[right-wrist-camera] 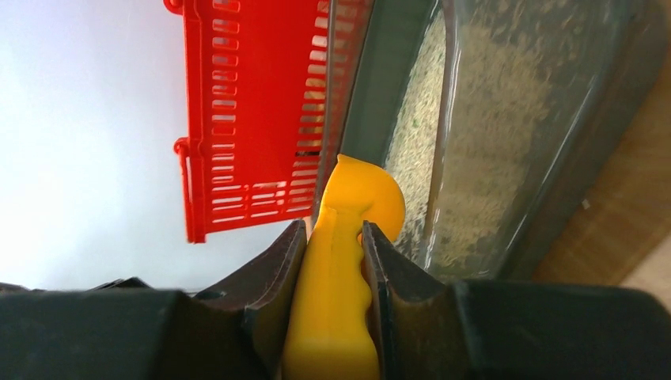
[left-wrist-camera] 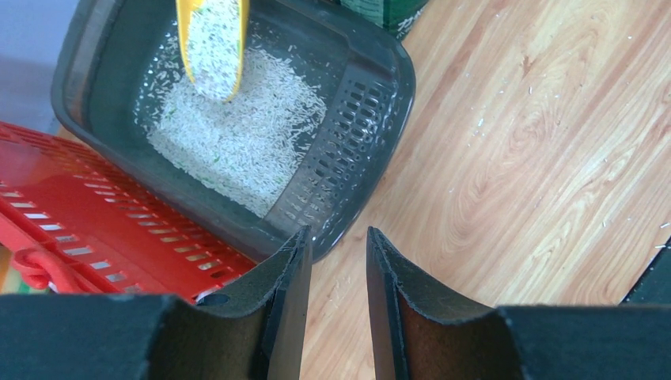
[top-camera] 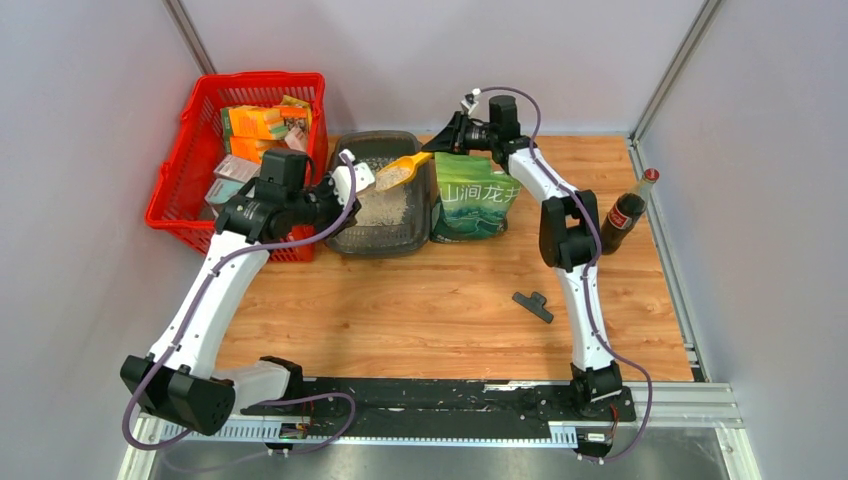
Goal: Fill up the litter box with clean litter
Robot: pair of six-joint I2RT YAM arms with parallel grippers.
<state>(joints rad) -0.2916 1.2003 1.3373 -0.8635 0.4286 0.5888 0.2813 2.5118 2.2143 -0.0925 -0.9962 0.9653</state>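
The dark grey litter box [top-camera: 387, 247] stands at the back of the table between the red basket and the green bag. A patch of pale litter [top-camera: 381, 208] lies on its floor. My right gripper [top-camera: 448, 143] is shut on the handle of a yellow scoop [top-camera: 400, 172]. The scoop is full of litter and held over the box. In the right wrist view the gripper [right-wrist-camera: 334, 229] clamps the scoop handle [right-wrist-camera: 339, 293] above the box [right-wrist-camera: 388, 87]. My left gripper [left-wrist-camera: 338, 237] is open and empty. It hovers over the box's near corner [left-wrist-camera: 348, 119], with the litter [left-wrist-camera: 237, 146] and scoop [left-wrist-camera: 212, 39] ahead.
A red mesh basket [top-camera: 200, 150] with cartons touches the box's left side [left-wrist-camera: 119, 229]. A green printed bag [top-camera: 478, 195] stands right of the box. A dark bottle [top-camera: 628, 208] stands at the right edge. A black clip [top-camera: 533, 305] lies on the wood.
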